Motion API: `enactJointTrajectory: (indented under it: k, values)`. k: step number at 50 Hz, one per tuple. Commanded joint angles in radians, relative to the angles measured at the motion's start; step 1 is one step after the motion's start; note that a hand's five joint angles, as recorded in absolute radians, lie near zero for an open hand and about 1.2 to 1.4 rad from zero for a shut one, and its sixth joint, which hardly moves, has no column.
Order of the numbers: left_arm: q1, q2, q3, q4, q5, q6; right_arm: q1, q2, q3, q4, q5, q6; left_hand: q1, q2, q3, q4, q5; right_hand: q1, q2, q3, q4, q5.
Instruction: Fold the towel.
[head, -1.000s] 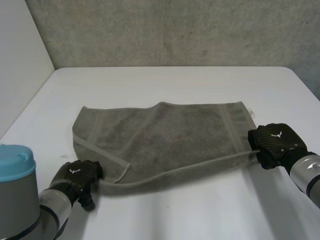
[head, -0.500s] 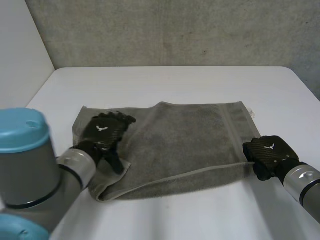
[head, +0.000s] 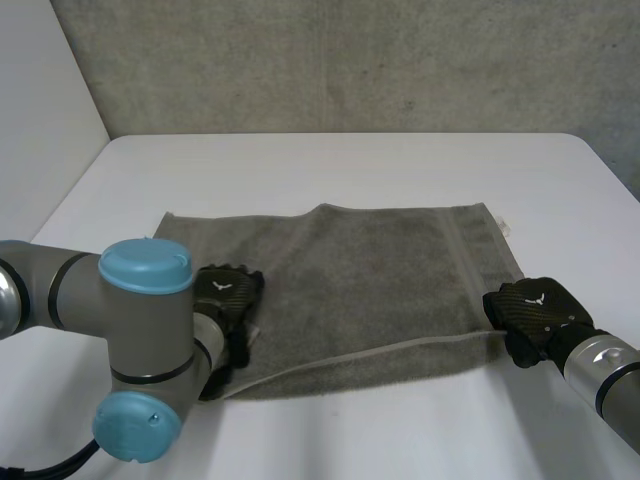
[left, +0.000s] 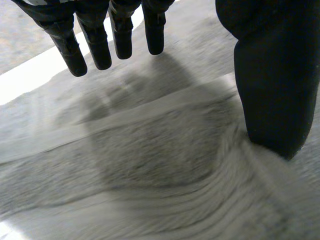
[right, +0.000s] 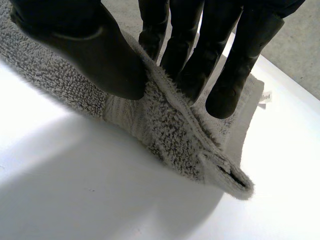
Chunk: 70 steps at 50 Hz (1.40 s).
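MID-FOLD, LEFT END PINNED: The grey towel (head: 370, 280) lies across the middle of the white table (head: 350, 160). Your left hand (head: 226, 296) sat at the near-left corner a sec ago. It has since swung over the cloth and now rests on the towel's left end, w/ its own arm crossing in front in the head view.

In the left wrist view the fingers (left: 95, 47) are straight, spread and lifted clear of the pile. The thumb (left: 270, 90) alone touches down, w/ a ridge of cloth bunched against it. So that hand is wide and grips nothing; it presses at most. The slanted flap at the left end a sec ago is now beside and under that hand; can't tell if it's flat.

Your right hand (head: 530, 318) hasn't let go. Its thumb (right: 85, 47) and fingers (right: 225, 70) pinch the towel's near-right corner btwn them. The tip pokes out past the fingertips over a second layer of cloth. A small white label (right: 265, 96) sits at the towel's edge just beyond. This hand has crept slightly inward vs. a sec ago.

Your read: one end anchored and one corner held looks like set-up for carrying the near edge over to the far edge; that fold isn't made yet. Risk: a thumb alone may not hold the left end once the right pulls.
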Motion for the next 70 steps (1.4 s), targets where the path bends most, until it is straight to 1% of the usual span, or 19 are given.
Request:
enactJointTrajectory:
  k: [1, 3, 8, 14, 21, 23, 25, 26, 28, 29, 31, 34, 36, 42, 51, 56, 58, 63, 70]
  values:
    - [0.022, 0.002, -0.033, 0.036, -0.13, 0.075, -0.002, 0.0, -0.003, 0.0, 0.0, 0.0, 0.04, 0.036, 0.037, 0.038, 0.033, 0.062, 0.064, 0.059, 0.058, 0.049]
    - [0.054, 0.019, -0.063, 0.042, -0.171, 0.092, -0.002, 0.0, -0.003, 0.0, 0.0, 0.0, 0.037, 0.033, 0.034, 0.035, 0.03, 0.062, 0.064, 0.059, 0.058, 0.049]
    - [0.098, 0.107, -0.099, 0.045, -0.214, 0.092, -0.002, 0.0, -0.003, 0.0, 0.0, -0.003, 0.025, 0.021, 0.022, 0.023, 0.019, 0.062, 0.064, 0.059, 0.058, 0.049]
    - [0.166, 0.261, -0.178, 0.068, -0.216, 0.087, 0.0, 0.0, -0.002, 0.0, 0.0, -0.003, 0.022, 0.018, 0.019, 0.02, 0.016, 0.062, 0.064, 0.059, 0.058, 0.049]
    - [0.189, 0.359, -0.258, 0.085, -0.202, 0.089, 0.0, -0.002, -0.002, 0.002, 0.0, -0.003, -0.051, -0.055, -0.054, -0.053, -0.058, 0.062, 0.064, 0.059, 0.058, 0.049]
    - [0.189, 0.375, -0.28, 0.083, -0.184, 0.089, 0.001, -0.002, 0.0, 0.002, 0.0, -0.003, -0.063, -0.067, -0.066, -0.065, -0.07, 0.062, 0.064, 0.059, 0.058, 0.049]
    - [0.189, 0.413, -0.327, 0.08, -0.117, 0.092, 0.005, 0.0, 0.0, 0.002, 0.0, -0.003, -0.054, -0.058, -0.057, -0.056, -0.061, 0.062, 0.064, 0.059, 0.058, 0.049]
    - [0.189, 0.413, -0.327, 0.08, -0.116, 0.092, 0.005, 0.0, 0.0, 0.002, 0.0, -0.003, -0.054, -0.058, -0.057, -0.056, -0.061, 0.062, 0.064, 0.059, 0.058, 0.049]
    - [0.189, 0.467, -0.37, 0.072, -0.023, 0.093, 0.011, 0.0, 0.001, 0.0, 0.0, -0.003, -0.042, -0.046, -0.046, -0.044, -0.049, 0.062, 0.064, 0.059, 0.058, 0.049]
    - [0.189, 0.467, -0.37, 0.072, -0.023, 0.093, 0.011, 0.0, 0.001, 0.0, 0.0, -0.003, -0.042, -0.046, -0.046, -0.044, -0.049, 0.062, 0.064, 0.059, 0.058, 0.049]
    - [0.191, 0.51, -0.418, 0.053, 0.066, 0.098, 0.012, 0.001, 0.001, 0.0, 0.0, -0.003, -0.034, -0.037, -0.037, -0.036, -0.04, 0.062, 0.064, 0.059, 0.058, 0.049]
    - [0.192, 0.531, -0.439, 0.029, 0.098, 0.101, 0.012, 0.0, 0.003, 0.0, 0.0, -0.003, -0.031, -0.034, -0.034, -0.033, -0.037, 0.062, 0.064, 0.059, 0.058, 0.049]
    - [0.203, 0.565, -0.473, -0.039, 0.131, 0.107, 0.012, 0.0, 0.001, 0.0, 0.0, -0.003, -0.028, -0.032, -0.031, -0.03, -0.034, 0.062, 0.064, 0.059, 0.058, 0.049]
    - [0.215, 0.579, -0.521, -0.165, 0.14, 0.106, 0.012, 0.004, 0.001, 0.0, 0.0, -0.003, -0.025, -0.029, -0.028, -0.027, -0.031, 0.062, 0.064, 0.059, 0.058, 0.049]
    - [0.234, 0.573, -0.571, -0.162, 0.14, 0.107, 0.014, 0.015, 0.001, 0.0, 0.0, -0.003, -0.025, -0.029, -0.028, -0.027, -0.031, 0.062, 0.064, 0.059, 0.058, 0.049]
    - [0.26, 0.559, -0.59, -0.096, 0.151, 0.107, 0.012, 0.015, 0.001, 0.0, 0.0, -0.003, 0.007, 0.004, 0.004, 0.006, 0.001, 0.062, 0.064, 0.059, 0.058, 0.049]
    - [0.267, 0.533, -0.597, -0.028, 0.152, 0.109, 0.012, 0.015, 0.001, 0.0, 0.0, -0.003, 0.095, 0.091, 0.092, 0.093, 0.088, 0.062, 0.064, 0.059, 0.058, 0.049]
    - [0.283, 0.49, -0.597, 0.049, 0.154, 0.113, 0.014, 0.015, 0.001, 0.002, 0.0, -0.003, 0.227, 0.224, 0.224, 0.225, 0.221, 0.062, 0.064, 0.059, 0.058, 0.049]
    - [0.295, 0.432, -0.593, 0.095, 0.154, 0.124, 0.012, 0.012, 0.001, 0.002, 0.0, -0.003, 0.439, 0.435, 0.436, 0.437, 0.432, 0.062, 0.064, 0.059, 0.058, 0.049]
